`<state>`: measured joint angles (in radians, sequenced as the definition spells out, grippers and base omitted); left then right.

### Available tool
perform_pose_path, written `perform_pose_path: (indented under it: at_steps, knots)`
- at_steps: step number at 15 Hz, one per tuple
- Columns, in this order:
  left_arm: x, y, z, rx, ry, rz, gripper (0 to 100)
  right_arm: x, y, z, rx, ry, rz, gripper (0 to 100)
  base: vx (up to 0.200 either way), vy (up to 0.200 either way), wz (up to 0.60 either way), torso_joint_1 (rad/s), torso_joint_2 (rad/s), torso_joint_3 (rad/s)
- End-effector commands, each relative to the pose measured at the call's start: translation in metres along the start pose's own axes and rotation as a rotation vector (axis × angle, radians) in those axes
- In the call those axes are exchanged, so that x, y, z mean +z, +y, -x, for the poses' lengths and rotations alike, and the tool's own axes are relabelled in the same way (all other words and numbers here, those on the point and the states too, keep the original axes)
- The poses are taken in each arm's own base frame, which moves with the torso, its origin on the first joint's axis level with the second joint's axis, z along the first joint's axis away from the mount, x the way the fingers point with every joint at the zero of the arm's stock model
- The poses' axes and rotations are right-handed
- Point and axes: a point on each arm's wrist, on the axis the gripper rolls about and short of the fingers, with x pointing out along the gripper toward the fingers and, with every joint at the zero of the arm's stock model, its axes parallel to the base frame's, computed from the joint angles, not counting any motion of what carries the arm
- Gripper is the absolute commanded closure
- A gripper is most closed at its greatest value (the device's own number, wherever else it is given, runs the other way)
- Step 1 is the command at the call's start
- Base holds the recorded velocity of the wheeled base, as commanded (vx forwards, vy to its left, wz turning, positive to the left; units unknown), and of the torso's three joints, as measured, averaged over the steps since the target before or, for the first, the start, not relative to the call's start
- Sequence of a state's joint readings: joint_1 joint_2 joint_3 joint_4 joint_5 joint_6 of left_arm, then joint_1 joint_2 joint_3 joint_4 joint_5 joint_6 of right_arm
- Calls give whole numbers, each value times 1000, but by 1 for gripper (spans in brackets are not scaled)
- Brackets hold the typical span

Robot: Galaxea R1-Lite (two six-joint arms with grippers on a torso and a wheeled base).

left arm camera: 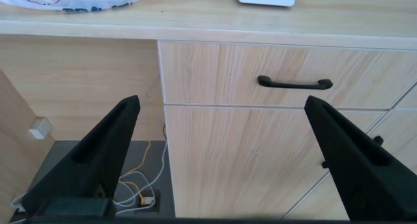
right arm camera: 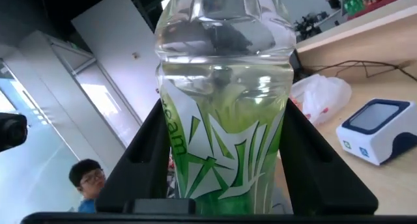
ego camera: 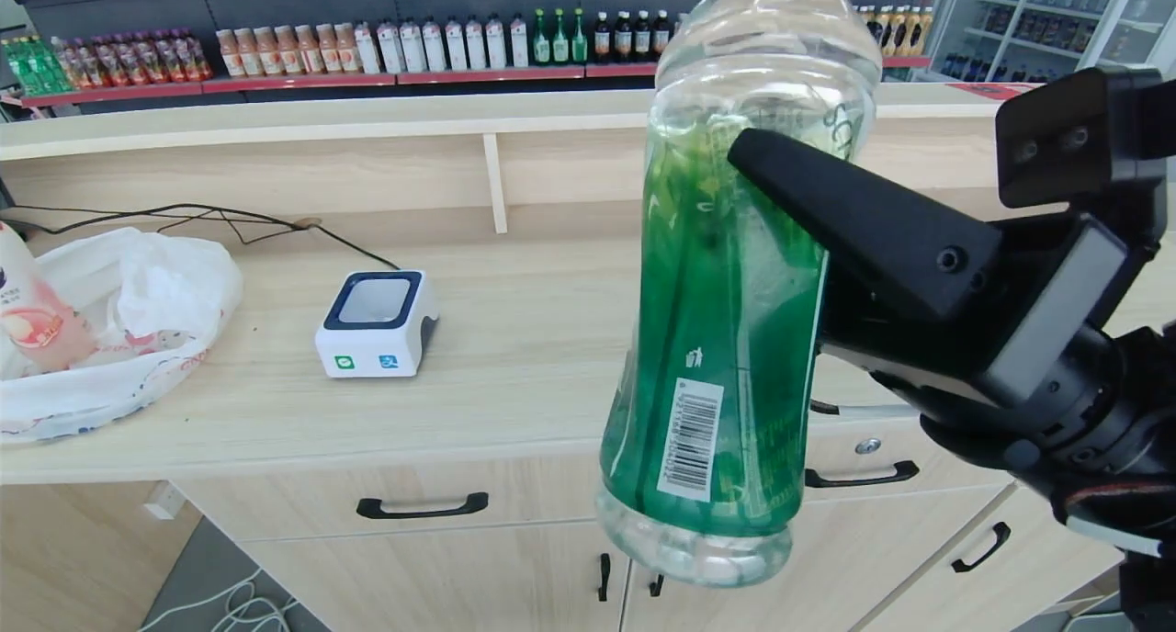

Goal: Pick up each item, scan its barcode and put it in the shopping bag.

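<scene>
My right gripper is shut on a clear bottle with a green label, held high in the air close to the head camera, its barcode facing the camera. In the right wrist view the bottle sits clamped between both black fingers. The white barcode scanner stands on the wooden counter to the left of the bottle. The white shopping bag lies at the counter's left end with a pale pink bottle in it. My left gripper is open and empty, low in front of the cabinet drawers.
The scanner's black cable runs across the counter toward the back ledge. Drawers with black handles lie below the counter edge. Shelves of drinks line the far wall. Bare countertop lies between scanner and held bottle.
</scene>
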<state>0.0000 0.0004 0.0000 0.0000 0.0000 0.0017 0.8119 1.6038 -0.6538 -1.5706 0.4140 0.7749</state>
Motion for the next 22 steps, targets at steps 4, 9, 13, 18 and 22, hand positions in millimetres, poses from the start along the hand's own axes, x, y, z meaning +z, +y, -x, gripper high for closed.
perform_pose_path:
  at_steps: [4, 9, 13, 18, 22]
  knots:
    - [0, 0, 0, 0, 0, 0, 0, 3, 13, -9, 62, -15, -31, 100, 0, 0, 0, 0, 0, 0]
    - [0, 0, 0, 0, 0, 0, 0, 10, 21, -6, 79, -33, -27, 100, 0, 0, 0, 0, 0, 0]
    - [0, 0, 0, 0, 0, 0, 0, 4, 20, -2, 67, -11, -40, 100, 0, 0, 0, 0, 0, 0]
    - [0, 0, 0, 0, 0, 0, 0, 6, 23, 1, 71, -15, -38, 100, 0, 0, 0, 0, 0, 0]
    - [0, 0, 0, 0, 0, 0, 0, 5, 23, 0, 70, -14, -38, 100, 0, 0, 0, 0, 0, 0]
